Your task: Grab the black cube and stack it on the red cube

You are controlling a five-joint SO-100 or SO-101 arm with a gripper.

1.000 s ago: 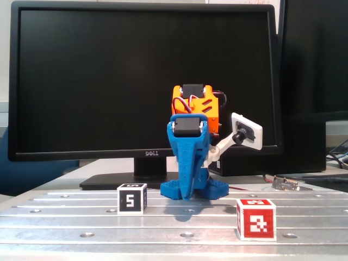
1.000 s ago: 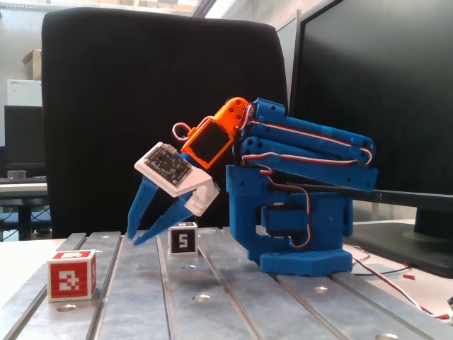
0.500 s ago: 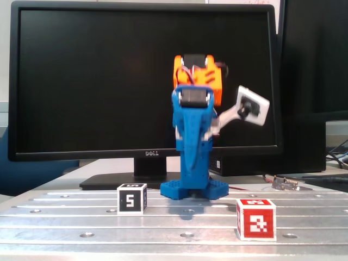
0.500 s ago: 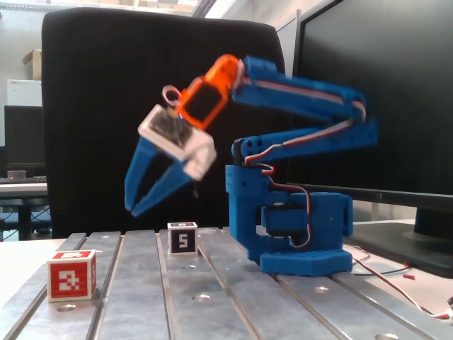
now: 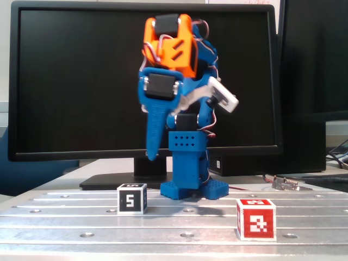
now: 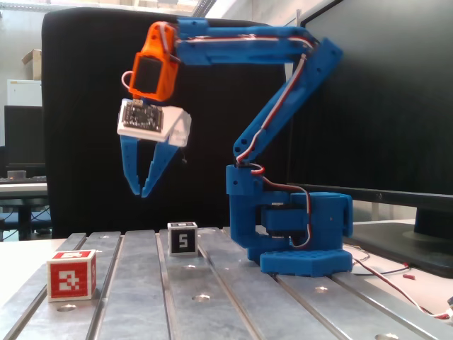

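the gripper (image 6: 141, 190) hangs high in the air with its blue fingers (image 6: 129, 166) pointing almost straight down, and in this fixed view from the side the jaws stand only slightly apart, converging toward the tips, with nothing between them, so the hand is empty. the black cube (image 6: 182, 239) sits on the ribbed metal table (image 6: 233, 304), well below the fingertips and to the right of them in that view, nearer the arm's blue base (image 6: 294, 234). in the fixed view from the front the gripper (image 5: 151, 155) hangs above the black cube (image 5: 132, 198) and a little to its right, the cube resting just left of the base (image 5: 187, 163). the coming move turns on that offset: the tips seem to stand farther out from the base than the cube, so the hand likely has to draw back toward the base as it drops, and open wider before closing on the cube. the red cube (image 5: 255, 218) lies apart on the table, nearer the front camera and to the right in that view; from the side the red cube (image 6: 71, 275) shows at far left, beyond the gripper's reach line from the black one. both cubes stand flat and square, so no long axis matters.
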